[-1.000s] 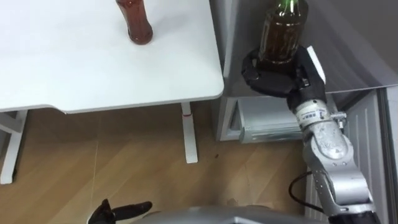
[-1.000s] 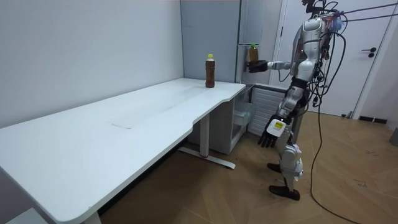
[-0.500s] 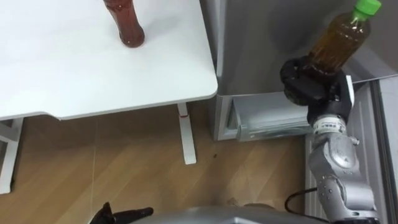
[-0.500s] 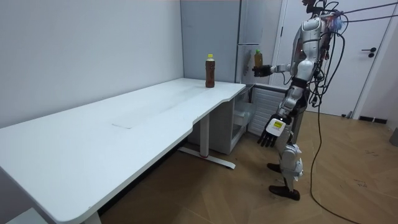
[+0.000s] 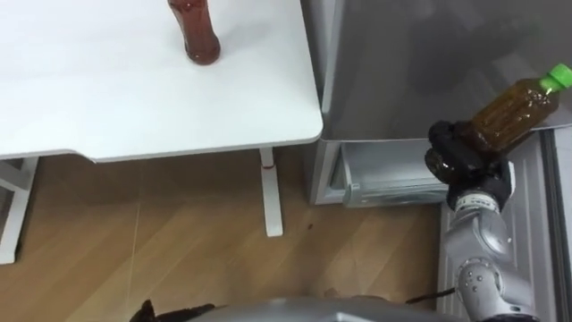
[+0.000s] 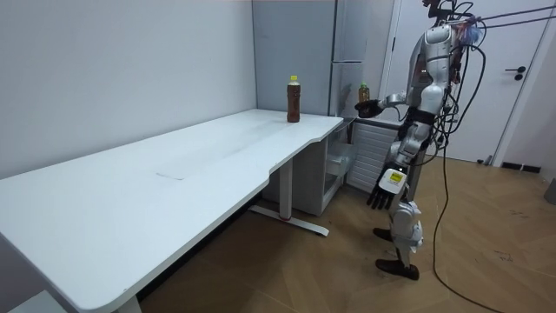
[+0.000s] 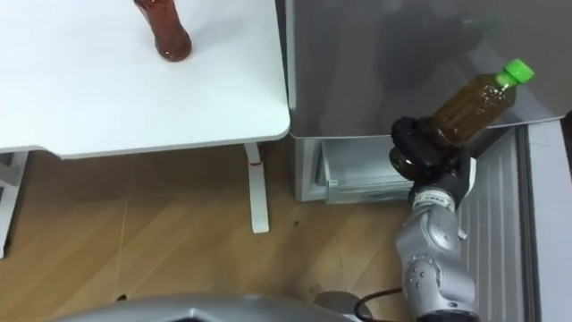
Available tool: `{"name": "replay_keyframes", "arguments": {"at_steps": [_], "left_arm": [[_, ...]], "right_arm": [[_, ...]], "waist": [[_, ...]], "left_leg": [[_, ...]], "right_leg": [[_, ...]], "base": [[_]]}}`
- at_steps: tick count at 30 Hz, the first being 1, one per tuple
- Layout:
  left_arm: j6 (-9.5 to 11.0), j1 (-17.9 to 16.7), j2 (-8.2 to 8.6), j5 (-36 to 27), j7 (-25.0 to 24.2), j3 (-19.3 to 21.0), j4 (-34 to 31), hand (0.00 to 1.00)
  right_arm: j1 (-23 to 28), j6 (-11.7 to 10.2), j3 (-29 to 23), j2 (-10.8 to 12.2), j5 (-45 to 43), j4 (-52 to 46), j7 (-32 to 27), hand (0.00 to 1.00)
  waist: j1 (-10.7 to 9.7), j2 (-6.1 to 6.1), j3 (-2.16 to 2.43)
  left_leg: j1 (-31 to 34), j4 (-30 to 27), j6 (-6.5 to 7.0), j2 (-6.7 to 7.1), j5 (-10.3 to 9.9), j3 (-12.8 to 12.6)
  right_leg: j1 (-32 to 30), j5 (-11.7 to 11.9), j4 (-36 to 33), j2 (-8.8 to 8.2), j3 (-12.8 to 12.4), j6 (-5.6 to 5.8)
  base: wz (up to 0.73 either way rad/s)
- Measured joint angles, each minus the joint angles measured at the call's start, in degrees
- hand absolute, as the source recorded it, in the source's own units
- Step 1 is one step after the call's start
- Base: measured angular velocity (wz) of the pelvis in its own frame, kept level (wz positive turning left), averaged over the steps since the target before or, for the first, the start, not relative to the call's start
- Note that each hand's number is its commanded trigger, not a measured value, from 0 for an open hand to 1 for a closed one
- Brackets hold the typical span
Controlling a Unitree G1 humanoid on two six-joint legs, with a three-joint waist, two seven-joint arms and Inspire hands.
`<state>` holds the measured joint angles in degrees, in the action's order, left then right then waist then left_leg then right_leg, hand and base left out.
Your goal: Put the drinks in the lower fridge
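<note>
My right hand (image 5: 458, 158) (image 7: 418, 153) is shut on a brown drink bottle (image 5: 514, 109) (image 7: 468, 106) with a green cap. The bottle tilts, its cap pointing up and to the right. It hangs in front of the grey fridge (image 5: 402, 63), just above the open lower compartment (image 5: 384, 174). In the room view the right hand (image 6: 368, 107) is held out at chest height towards the fridge (image 6: 347, 43). A second dark drink bottle (image 5: 197, 32) (image 6: 294, 98) stands upright on the white table (image 5: 107, 89) near its far right corner. My left hand (image 6: 385, 185) hangs open beside my thigh.
I stand on the wooden floor (image 5: 179, 241) at the table's right end, facing the fridge. The lower compartment's ribbed door (image 5: 536, 206) stands open at my right. A white table leg (image 5: 271, 192) rises between the table and the fridge. A closed room door (image 6: 512, 78) lies behind me.
My right hand has come down and moved right with the bottle, which went from upright to tilted. The head camera shifted a little. The left hand stays hanging.
</note>
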<state>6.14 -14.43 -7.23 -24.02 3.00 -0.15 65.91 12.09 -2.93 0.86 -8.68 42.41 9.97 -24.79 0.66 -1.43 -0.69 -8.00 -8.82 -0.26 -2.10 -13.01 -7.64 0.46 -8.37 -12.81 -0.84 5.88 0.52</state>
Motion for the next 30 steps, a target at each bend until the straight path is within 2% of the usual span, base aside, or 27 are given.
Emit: {"name": "replay_keyframes", "arguments": {"at_steps": [2,5,7,9,12,15,17,20,23,27,30], "left_arm": [[0.0,-0.6,0.01,0.0,-0.2,0.2,0.0,0.0],[-0.1,-2.2,-0.16,-0.1,-0.3,1.6,-0.1,0.0],[-0.9,-3.2,-0.35,0.0,-0.2,2.3,-0.3,0.0],[-1.8,-3.8,-0.57,0.4,-0.1,2.5,-0.3,0.0],[-3.7,-4.1,-0.79,4.1,-0.2,3.4,-0.3,0.0],[-5.4,-2.1,-1.23,4.6,-0.2,3.1,-0.7,0.0],[-6.4,1.5,-1.79,4.7,0.1,2.7,-0.7,0.0],[-6.4,6.5,-2.48,5.0,0.5,2.6,-0.5,0.0],[-6.3,10.0,-2.47,4.9,0.8,1.0,-0.7,0.0],[-6.4,13.2,-2.37,4.9,1.3,-1.2,-0.6,0.0],[-6.6,15.8,-2.21,4.9,1.3,-3.0,0.0,0.0]], "right_arm": [[0.0,0.0,0.0,0.0,2.9,1.7,0.6,1.0],[-0.2,-0.1,0.0,0.0,8.4,3.6,2.0,1.0],[-0.7,-0.2,0.0,-0.2,13.6,7.1,3.8,1.0],[-0.8,-0.2,0.0,-0.3,17.5,10.7,4.8,1.0],[-1.7,0.1,0.0,-0.3,21.4,16.3,6.4,1.0],[-6.7,0.1,0.0,-0.6,26.2,22.8,6.8,1.0],[-12.1,0.1,0.1,-0.9,30.3,27.4,6.9,1.0],[-20.3,0.1,-0.1,-1.0,32.8,36.4,8.1,1.0],[-26.8,0.0,-1.4,-1.2,37.0,44.0,9.2,1.0],[-31.3,0.0,-2.8,-2.0,39.9,51.0,10.9,1.0],[-33.8,0.1,-3.5,-2.2,40.3,54.7,11.9,1.0]], "waist": [[0.3,0.23,-0.25],[0.3,0.65,-0.19],[0.5,1.21,-0.13],[1.3,1.74,0.11],[1.9,2.22,0.11],[2.6,2.12,0.02],[2.9,1.97,-0.02],[3.1,2.23,-0.57],[3.3,1.84,-0.69],[4.4,1.9,-0.8],[5.2,2.44,-1.21]], "left_leg": [[-0.5,0.0,0.0,-0.05,0.0,0.6],[-0.6,0.0,-0.03,-0.06,0.0,1.8],[-0.5,-0.4,-0.15,-0.02,-0.1,2.7],[-0.4,-0.7,-0.18,0.06,-0.1,3.5],[0.5,-1.5,-0.19,0.31,-0.1,4.7],[4.6,-4.1,-0.15,0.52,-0.6,5.1],[8.9,-6.4,-0.14,0.74,-0.5,5.3],[14.6,-9.1,-0.17,0.75,-0.5,6.3],[18.8,-10.8,-0.23,0.76,-0.5,6.4],[23.5,-12.5,-0.15,0.96,-0.1,6.3],[26.6,-13.1,-0.09,1.23,0.2,5.9]], "right_leg": [[0.8,-0.2,0.0,-0.09,0.8,-0.07],[1.1,-0.8,-0.3,-0.26,1.9,-0.16],[1.6,-1.1,-0.9,-0.56,2.9,-0.29],[1.8,-1.5,-1.2,-0.8,3.8,-0.36],[1.5,-1.9,-1.9,-1.25,4.7,-0.36],[-2.0,-2.1,-3.4,-1.81,5.1,-0.48],[-6.2,-2.0,-5.4,-2.28,5.2,-0.75],[-10.6,-1.6,-6.7,-2.4,5.8,-1.22],[-14.6,-1.0,-7.4,-2.52,5.9,-1.48],[-19.4,-0.4,-9.5,-3.13,6.1,-1.82],[-23.3,-0.4,-11.1,-3.57,5.7,-1.95]], "base": [[0.15],[0.22],[0.27],[0.21],[0.2],[0.07],[0.04],[0.14],[0.03],[-0.03],[-0.03]]}}
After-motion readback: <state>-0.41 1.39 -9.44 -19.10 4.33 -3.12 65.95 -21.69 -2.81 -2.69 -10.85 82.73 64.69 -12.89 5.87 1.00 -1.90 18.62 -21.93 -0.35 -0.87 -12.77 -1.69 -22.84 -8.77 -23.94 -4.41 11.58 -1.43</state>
